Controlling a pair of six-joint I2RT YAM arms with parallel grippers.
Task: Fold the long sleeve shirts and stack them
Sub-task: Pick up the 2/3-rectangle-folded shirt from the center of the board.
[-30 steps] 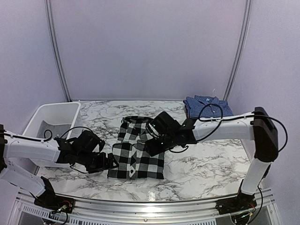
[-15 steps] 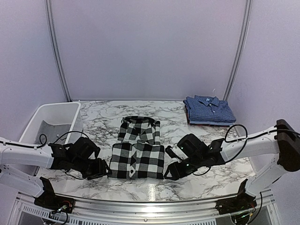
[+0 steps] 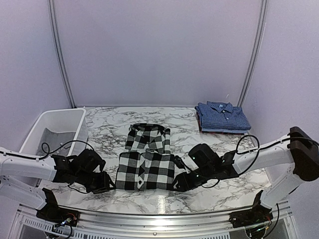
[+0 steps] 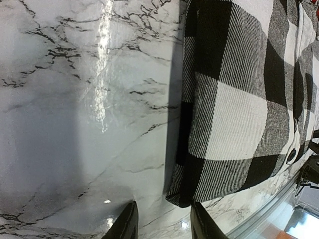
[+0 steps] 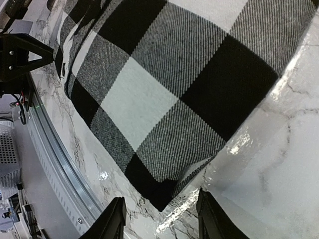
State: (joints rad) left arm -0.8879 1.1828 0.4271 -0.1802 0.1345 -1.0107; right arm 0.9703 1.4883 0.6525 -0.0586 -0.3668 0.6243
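Note:
The black-and-white check shirt (image 3: 144,163) lies folded flat in the middle of the marble table, collar to the far side. The blue checked shirt (image 3: 222,115) sits folded at the back right. My left gripper (image 3: 106,183) is low at the check shirt's near left corner (image 4: 185,198). It is open, and the corner reaches just into the gap (image 4: 162,225) by the right fingertip. My right gripper (image 3: 178,182) is low at the near right corner (image 5: 162,201), also open, with the cloth's tip between its fingertips (image 5: 162,219). Neither has closed on the cloth.
A white plastic bin (image 3: 38,128) stands at the back left, beyond the left arm. The table's metal front rail (image 3: 159,213) runs close in front of both grippers. Bare marble (image 3: 224,186) lies to the right of the check shirt.
The right arm has swung from above the check shirt down to its near right corner. The left gripper has slid back to the near left corner. Both pairs of jaws have narrowed.

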